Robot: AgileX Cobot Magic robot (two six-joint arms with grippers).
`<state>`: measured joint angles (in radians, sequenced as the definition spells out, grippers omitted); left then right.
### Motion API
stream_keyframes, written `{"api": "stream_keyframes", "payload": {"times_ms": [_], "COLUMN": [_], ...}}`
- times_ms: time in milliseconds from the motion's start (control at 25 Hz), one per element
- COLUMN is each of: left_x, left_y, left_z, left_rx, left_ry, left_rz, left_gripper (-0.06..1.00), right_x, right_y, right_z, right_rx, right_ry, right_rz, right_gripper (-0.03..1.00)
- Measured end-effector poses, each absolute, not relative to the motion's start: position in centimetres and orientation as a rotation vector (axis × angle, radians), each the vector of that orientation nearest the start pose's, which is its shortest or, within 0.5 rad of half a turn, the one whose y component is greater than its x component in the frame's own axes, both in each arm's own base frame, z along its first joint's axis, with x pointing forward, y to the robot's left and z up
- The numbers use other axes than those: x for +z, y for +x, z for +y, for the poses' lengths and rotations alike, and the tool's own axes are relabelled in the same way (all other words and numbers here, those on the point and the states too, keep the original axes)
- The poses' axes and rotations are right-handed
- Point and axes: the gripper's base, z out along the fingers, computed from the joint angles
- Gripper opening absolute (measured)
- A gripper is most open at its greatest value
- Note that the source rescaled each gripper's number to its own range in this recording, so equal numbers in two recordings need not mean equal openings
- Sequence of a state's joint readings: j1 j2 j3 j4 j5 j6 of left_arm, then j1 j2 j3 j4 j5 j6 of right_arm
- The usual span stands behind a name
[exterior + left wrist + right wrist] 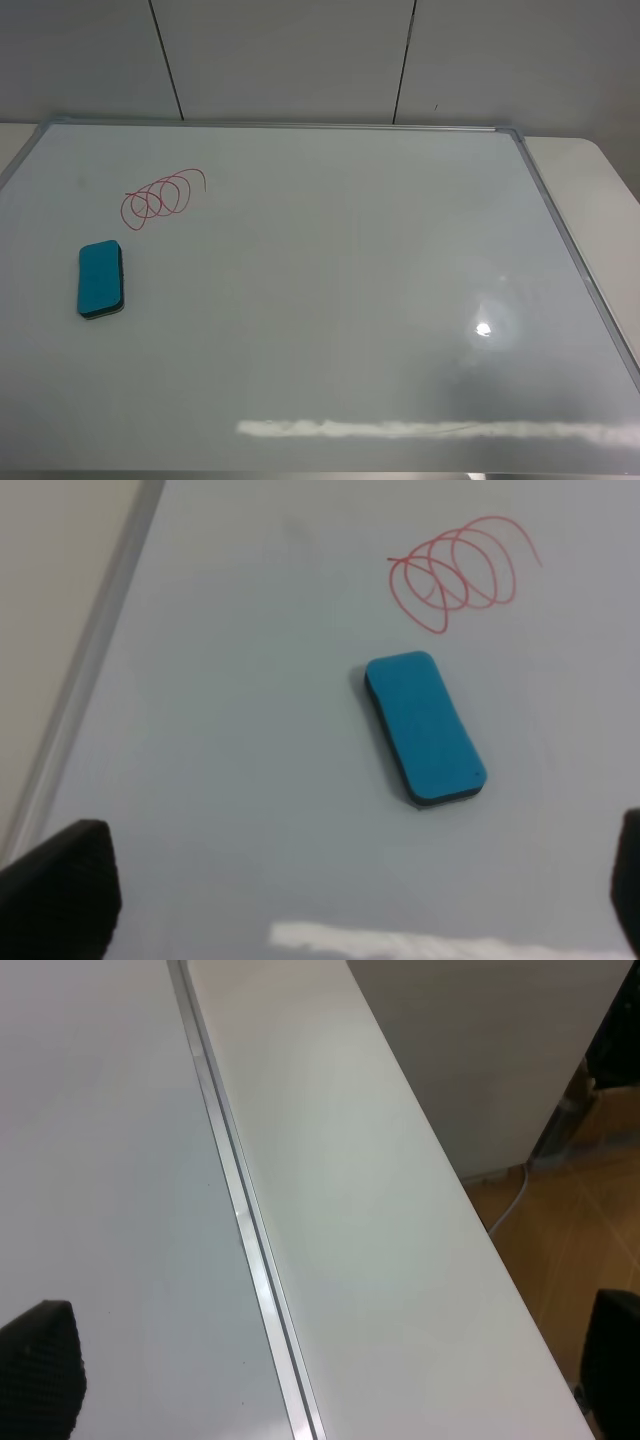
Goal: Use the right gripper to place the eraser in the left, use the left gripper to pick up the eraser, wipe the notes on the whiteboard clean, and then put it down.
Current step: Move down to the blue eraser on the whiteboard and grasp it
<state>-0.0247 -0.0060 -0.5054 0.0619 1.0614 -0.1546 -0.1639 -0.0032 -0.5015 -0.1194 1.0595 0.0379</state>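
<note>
High view: your eraser [100, 280] lies flat on the left part of the whiteboard [350, 300], near the red notes [163, 197] but not touching them. Left wrist: your left gripper [340, 895] hangs spread wide and empty above the board, near the eraser. Right wrist: your right gripper [328, 1365] is spread wide too, empty, over the board's frame beside the desk [400, 1260].

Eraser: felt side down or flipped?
Felt side down. The eraser lies flat on the whiteboard, teal face up; a dark strip shows beneath its rim in the left wrist view.
</note>
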Motion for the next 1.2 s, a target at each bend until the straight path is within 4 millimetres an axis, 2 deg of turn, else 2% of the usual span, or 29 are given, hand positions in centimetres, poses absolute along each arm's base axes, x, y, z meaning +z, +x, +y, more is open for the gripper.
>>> {"api": "stream_keyframes", "payload": {"times_ms": [1200], "left_x": [27.88], "left_y": [-0.64], "left_z": [0.51], "left_rx": [-0.039], "left_ry": [-0.135], "left_rz": [2.028], "left_gripper": [1.0], "right_x": [27.82], "right_y": [-0.73], "right_z": [-0.84], "right_rx": [-0.222], "right_ry": [0.211], "right_rz": [2.029], "right_gripper": [1.0]}}
